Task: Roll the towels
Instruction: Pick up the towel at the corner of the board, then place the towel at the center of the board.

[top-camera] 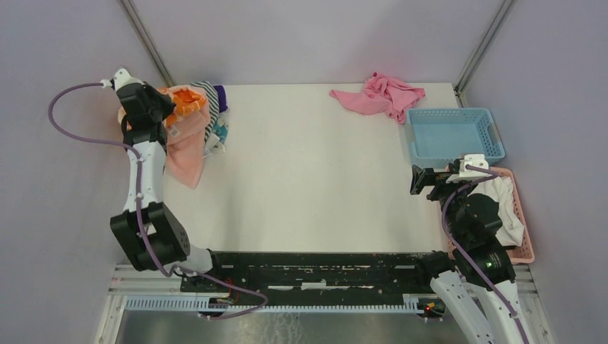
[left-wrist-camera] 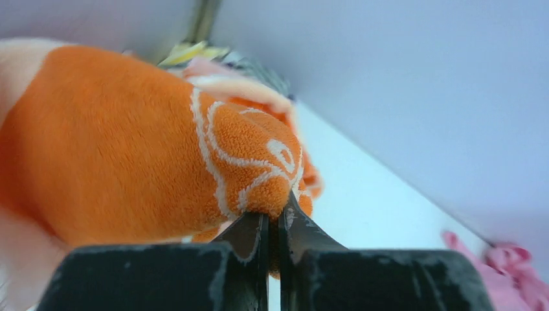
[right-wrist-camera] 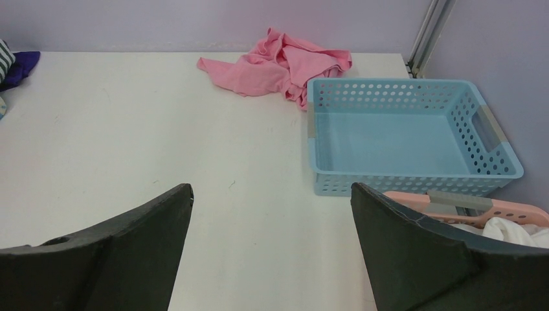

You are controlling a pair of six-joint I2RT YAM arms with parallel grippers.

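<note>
white table [top-camera: 308, 186]: left end effector [left-wrist-camera: 274, 219] pinching orange towel [left-wrist-camera: 129, 149]; right end effector [right-wrist-camera: 272, 194] spread wide, pink towel [right-wrist-camera: 278, 65] well ahead.

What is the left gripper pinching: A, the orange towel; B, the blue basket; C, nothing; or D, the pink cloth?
A: in the wrist view the left gripper has its fingers closed on a fold of the orange towel.
</note>
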